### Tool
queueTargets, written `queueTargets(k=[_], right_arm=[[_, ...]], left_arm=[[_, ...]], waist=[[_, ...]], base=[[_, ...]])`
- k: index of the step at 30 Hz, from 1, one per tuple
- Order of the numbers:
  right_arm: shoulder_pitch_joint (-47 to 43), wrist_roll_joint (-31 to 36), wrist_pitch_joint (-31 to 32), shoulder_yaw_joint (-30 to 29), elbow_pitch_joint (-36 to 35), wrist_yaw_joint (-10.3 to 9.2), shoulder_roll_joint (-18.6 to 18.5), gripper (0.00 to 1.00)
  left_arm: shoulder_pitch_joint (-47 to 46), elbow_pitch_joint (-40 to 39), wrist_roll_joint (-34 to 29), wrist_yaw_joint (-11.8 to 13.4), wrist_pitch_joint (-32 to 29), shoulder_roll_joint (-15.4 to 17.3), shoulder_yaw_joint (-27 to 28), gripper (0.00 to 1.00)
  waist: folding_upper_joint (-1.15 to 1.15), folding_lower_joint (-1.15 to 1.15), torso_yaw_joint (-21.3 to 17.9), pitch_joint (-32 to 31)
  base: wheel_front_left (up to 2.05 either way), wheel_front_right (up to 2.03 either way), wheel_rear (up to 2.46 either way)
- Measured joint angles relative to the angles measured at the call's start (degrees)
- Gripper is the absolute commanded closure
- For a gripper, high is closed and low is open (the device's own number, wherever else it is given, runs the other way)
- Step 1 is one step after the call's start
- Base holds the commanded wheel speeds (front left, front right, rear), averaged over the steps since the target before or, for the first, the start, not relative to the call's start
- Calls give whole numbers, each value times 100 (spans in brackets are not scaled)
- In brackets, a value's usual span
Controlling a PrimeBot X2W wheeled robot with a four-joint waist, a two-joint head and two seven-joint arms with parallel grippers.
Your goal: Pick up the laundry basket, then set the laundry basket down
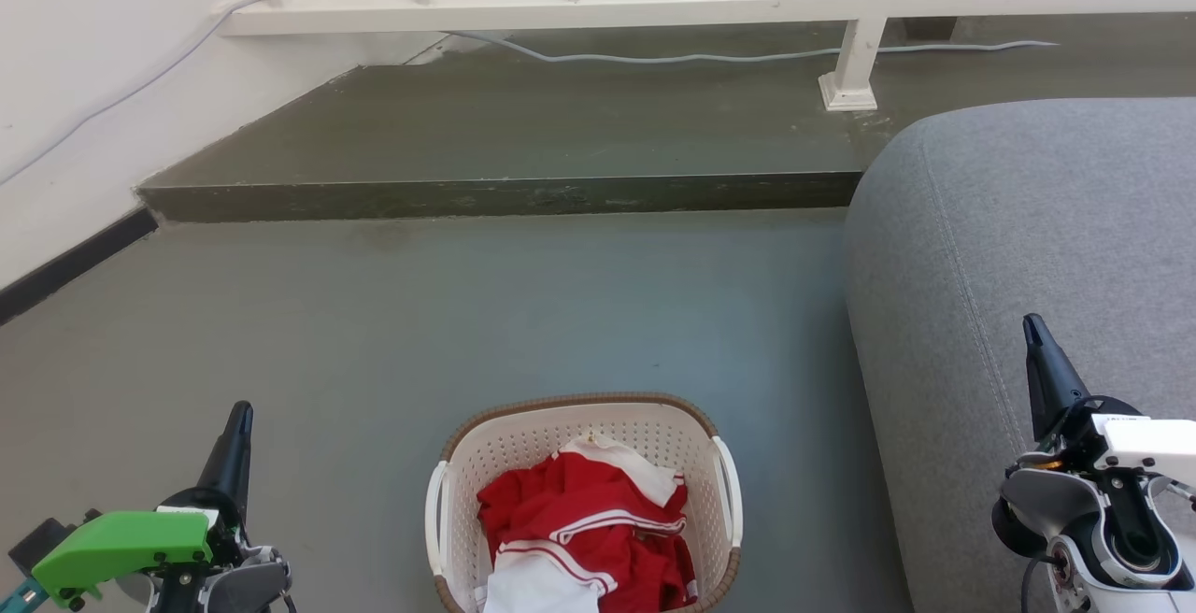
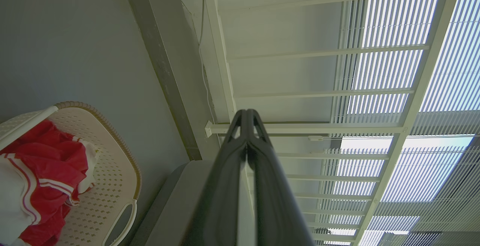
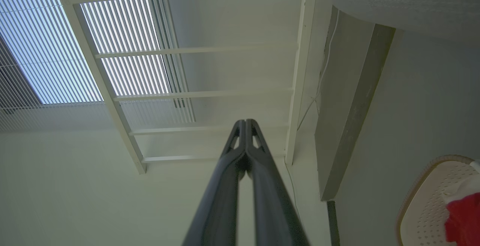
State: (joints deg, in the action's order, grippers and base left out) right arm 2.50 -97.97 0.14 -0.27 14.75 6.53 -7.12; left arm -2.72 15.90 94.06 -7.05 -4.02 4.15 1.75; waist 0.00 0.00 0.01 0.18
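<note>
The laundry basket, cream perforated plastic with a brown rim and white side handles, stands on the grey floor at the bottom centre of the head view, holding red and white clothes. My left gripper is well to its left, shut and empty. My right gripper hangs to its right, in front of the sofa, also shut and empty. The left wrist view has the basket at lower left, beside the closed fingertips of the left gripper. In the right wrist view the basket sits at lower right, away from the right gripper.
A grey sofa fills the right side, close to the basket. A raised dark step crosses the floor ahead, with a white railing and a loose cable on it. A white wall closes the left.
</note>
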Motion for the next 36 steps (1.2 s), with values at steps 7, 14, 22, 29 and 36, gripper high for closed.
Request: queueTargets(k=[7, 14, 22, 29, 36], right_arm=[[14, 0, 1, -5, 24, 1, 0, 100], [52, 0, 42, -18, 42, 1, 1, 100], [52, 1, 42, -26, 51, 2, 1, 100], [53, 1, 43, -34, 58, 2, 2, 100], [54, 1, 43, -41, 68, 2, 4, 100]], left_arm=[[-1, 3, 0, 0, -3, -1, 1, 100], [-2, 5, 0, 0, -3, -2, 2, 100], [-3, 8, 0, 0, -3, -2, 4, 100], [-5, 10, 0, 0, -4, -3, 5, 100], [-18, 13, 0, 0, -4, -4, 7, 100]], waist=[[0, 0, 0, -1], [0, 0, 0, -1], [0, 0, -1, -2], [0, 0, -1, -2], [0, 0, -1, -2]], base=[[0, 0, 0], [0, 0, 0], [0, 0, 0], [0, 0, 0], [0, 0, 0]])
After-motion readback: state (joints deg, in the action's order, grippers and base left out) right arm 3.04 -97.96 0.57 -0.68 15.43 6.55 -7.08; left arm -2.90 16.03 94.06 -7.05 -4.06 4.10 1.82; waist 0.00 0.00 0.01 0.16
